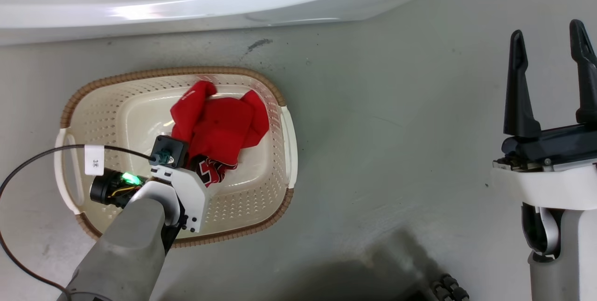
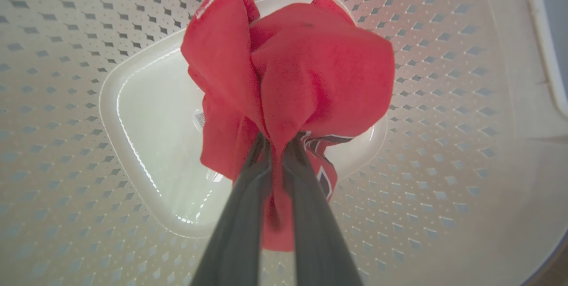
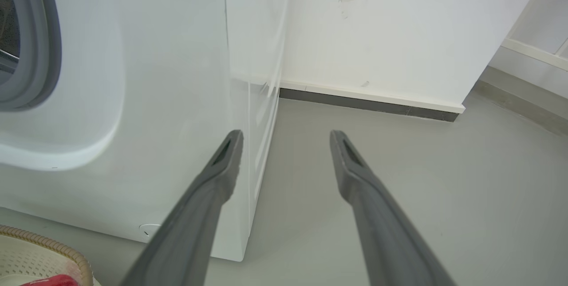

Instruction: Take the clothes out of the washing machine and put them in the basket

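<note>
fingers of the left claw (image 2: 277, 144) are pinched on a fold of the red clothes (image 2: 306, 68), mid-frame in the left wrist view. the bundle is inside the basket (image 1: 154, 73), over its smooth bottom. the basket stands on the grey floor (image 1: 396, 128), left of centre in the head view. right claw (image 1: 546, 30), at that view's right edge, is spread wide, well apart from the basket. washing machine (image 1: 186, 7) runs along the top edge, near the basket's far rim.
</note>
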